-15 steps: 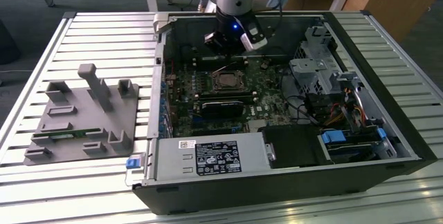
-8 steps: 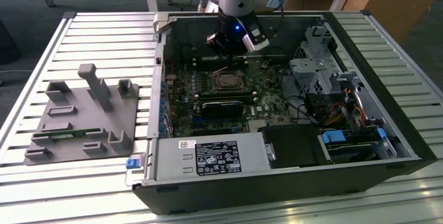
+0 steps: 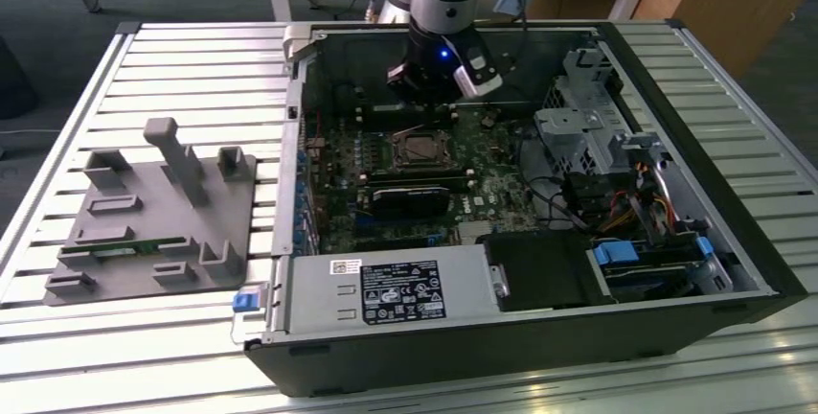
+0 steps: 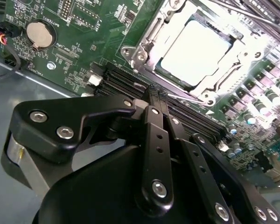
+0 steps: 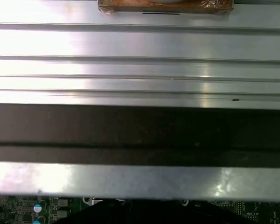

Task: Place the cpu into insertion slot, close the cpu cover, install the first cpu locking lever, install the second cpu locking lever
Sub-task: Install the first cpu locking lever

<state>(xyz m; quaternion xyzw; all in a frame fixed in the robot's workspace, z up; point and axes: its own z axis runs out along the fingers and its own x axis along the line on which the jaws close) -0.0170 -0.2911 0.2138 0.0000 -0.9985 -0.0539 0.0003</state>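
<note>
- The gripper (image 4: 154, 95), fingers together and empty, is hovering just beside the slot (image 4: 196, 51).
- The cpu (image 4: 196, 53) is sitting inside; likely light, fragile, best held by its edges.

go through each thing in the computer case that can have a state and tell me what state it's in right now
cpu: seated in the insertion slot.
insertion slot: occupied by the chip.
cpu cover: closed down around the chip.
gripper: fingers together, empty, above the board beside the socket.
computer case: side panel off, interior exposed.
memory slots: empty.
</note>
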